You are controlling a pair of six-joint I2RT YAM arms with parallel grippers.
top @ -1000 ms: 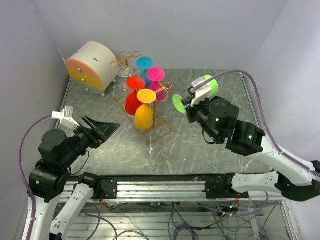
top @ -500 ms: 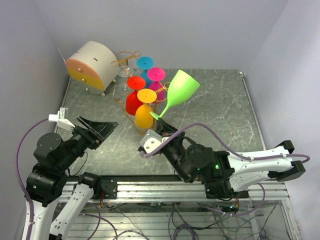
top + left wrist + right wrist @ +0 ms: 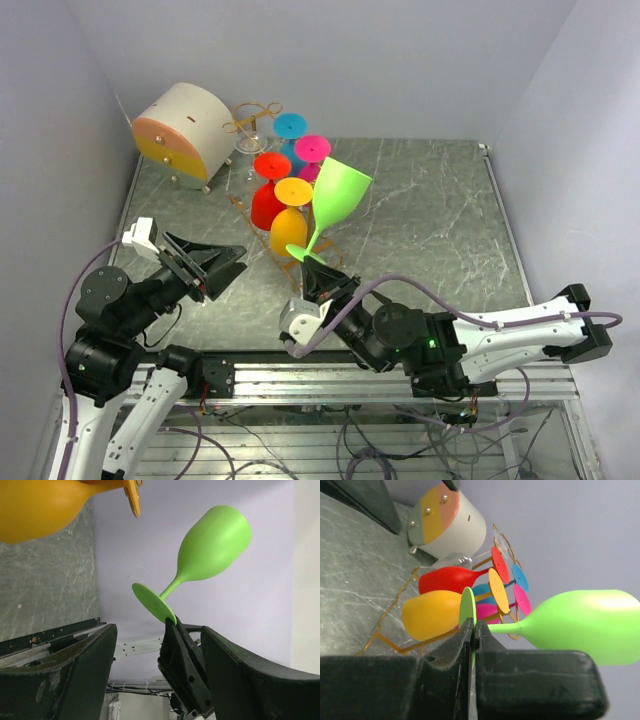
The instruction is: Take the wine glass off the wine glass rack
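Observation:
A green wine glass (image 3: 340, 190) hangs tilted in the air just in front of the wine glass rack (image 3: 250, 122), clear of its gold rails. My right gripper (image 3: 312, 272) is shut on the edge of its flat foot (image 3: 467, 607), bowl pointing up and away (image 3: 590, 625). The rack (image 3: 395, 642) carries red (image 3: 266, 205), yellow (image 3: 288, 232), pink and blue glasses hanging by their feet. My left gripper (image 3: 215, 265) stands open and empty at the near left, facing the green glass (image 3: 215, 542) from about a hand's width away.
A round white-and-orange drawer box (image 3: 185, 130) stands at the back left beside the rack. Walls close in the table on the left, back and right. The right arm reaches high across the near edge (image 3: 500, 335).
The right arm has swung from the table's right side to the near middle, carrying the green glass down in front of the rack. The left gripper has shifted slightly right, staying open.

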